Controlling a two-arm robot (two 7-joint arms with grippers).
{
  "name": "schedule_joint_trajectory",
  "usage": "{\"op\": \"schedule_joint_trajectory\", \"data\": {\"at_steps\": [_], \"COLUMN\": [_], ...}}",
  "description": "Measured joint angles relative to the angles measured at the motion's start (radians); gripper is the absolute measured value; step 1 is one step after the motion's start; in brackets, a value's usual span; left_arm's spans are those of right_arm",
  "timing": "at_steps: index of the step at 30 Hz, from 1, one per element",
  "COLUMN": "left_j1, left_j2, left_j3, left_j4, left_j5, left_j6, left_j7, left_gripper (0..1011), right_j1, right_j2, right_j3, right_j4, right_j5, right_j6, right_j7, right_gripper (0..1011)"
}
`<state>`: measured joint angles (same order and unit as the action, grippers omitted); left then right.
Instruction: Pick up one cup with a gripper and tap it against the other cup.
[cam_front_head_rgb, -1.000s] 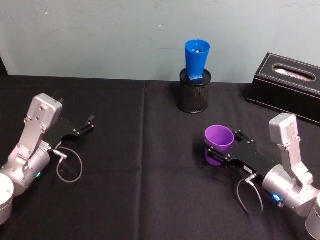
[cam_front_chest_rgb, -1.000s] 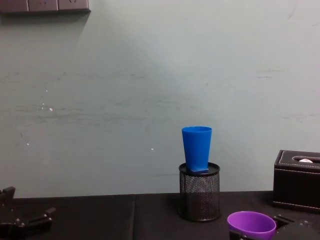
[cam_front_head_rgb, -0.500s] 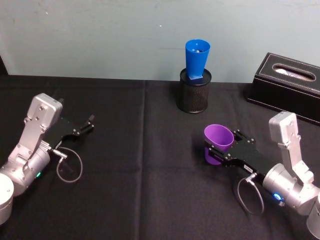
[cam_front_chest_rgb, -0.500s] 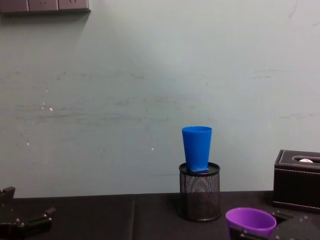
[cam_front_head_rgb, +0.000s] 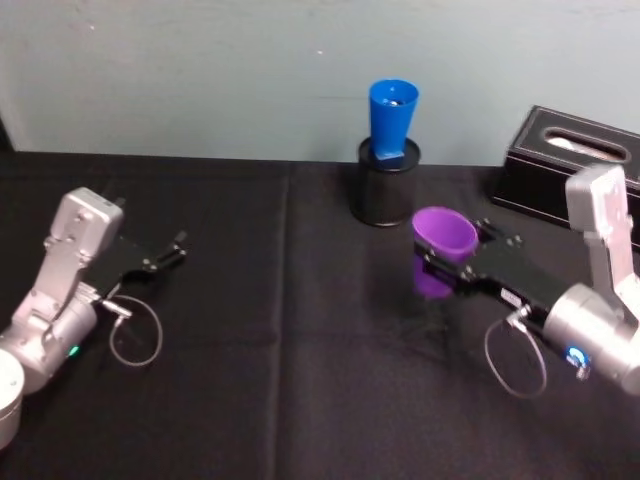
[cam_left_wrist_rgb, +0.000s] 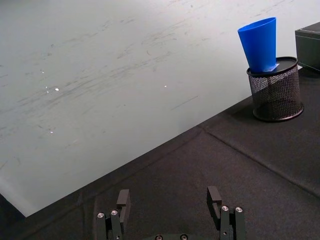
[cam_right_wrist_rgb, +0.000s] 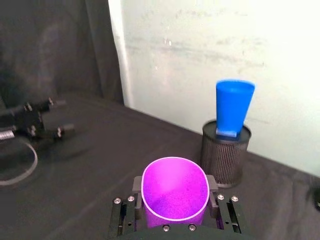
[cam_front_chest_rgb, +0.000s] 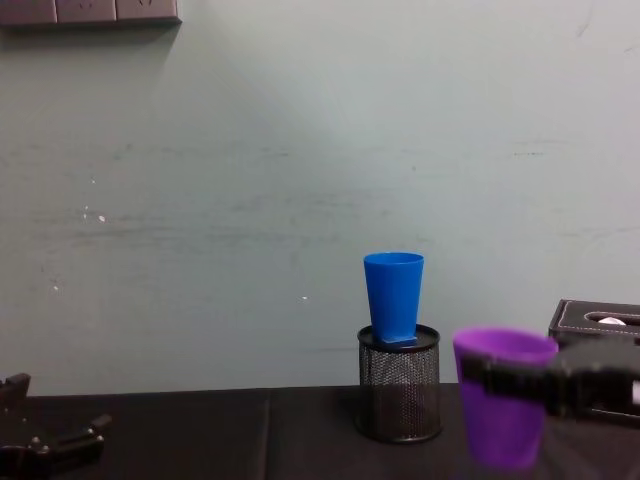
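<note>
**Purple cup held, tap not yet made**
The purple cup (cam_front_head_rgb: 440, 240) hangs clear of the table (cam_front_head_rgb: 280, 350), its sides clamped between the right gripper's (cam_front_head_rgb: 452, 262) fingers. It is near the blue cup (cam_front_head_rgb: 392, 118) but apart from it. The blue cup stands on the upturned mesh holder (cam_front_head_rgb: 382, 195), so the next move likely calls for a rise and a gentle touch above the holder's rim. The left gripper (cam_left_wrist_rgb: 168, 200) rests well apart, fingers spread, holding nothing.

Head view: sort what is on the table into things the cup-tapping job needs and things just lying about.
Job: purple tapered plastic tumbler, held in the right gripper; bright blue tapered plastic tumbler, standing on the upturned black mesh pen holder.

Lying about: black rectangular tissue box, far right; left gripper, open, parked at the left.
</note>
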<state>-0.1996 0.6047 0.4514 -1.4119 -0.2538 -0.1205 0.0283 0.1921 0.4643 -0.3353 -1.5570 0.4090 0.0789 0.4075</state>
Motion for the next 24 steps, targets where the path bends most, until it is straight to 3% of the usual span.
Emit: {"op": "schedule_joint_trajectory", "data": {"at_steps": [8,15,24], "left_j1": [0.000,0.000,0.000], "left_j2": [0.000,0.000,0.000], "left_j3": [0.000,0.000,0.000], "left_j4": [0.000,0.000,0.000], "left_j5": [0.000,0.000,0.000], "left_j6": [0.000,0.000,0.000], "left_j7": [0.000,0.000,0.000], "left_gripper": [1004,1004,1004], "right_j1": [0.022,0.047,0.044], "right_j2": [0.023,0.049,0.045], "right_j3": [0.028,0.019,0.020], "right_j4": [-0.096,-0.125,-0.124], "right_j5": [0.058,0.060,0.059], "right_j6": [0.059,0.081,0.081], "right_j7": [0.014,0.017,0.017], "right_gripper": [726,726,726]}}
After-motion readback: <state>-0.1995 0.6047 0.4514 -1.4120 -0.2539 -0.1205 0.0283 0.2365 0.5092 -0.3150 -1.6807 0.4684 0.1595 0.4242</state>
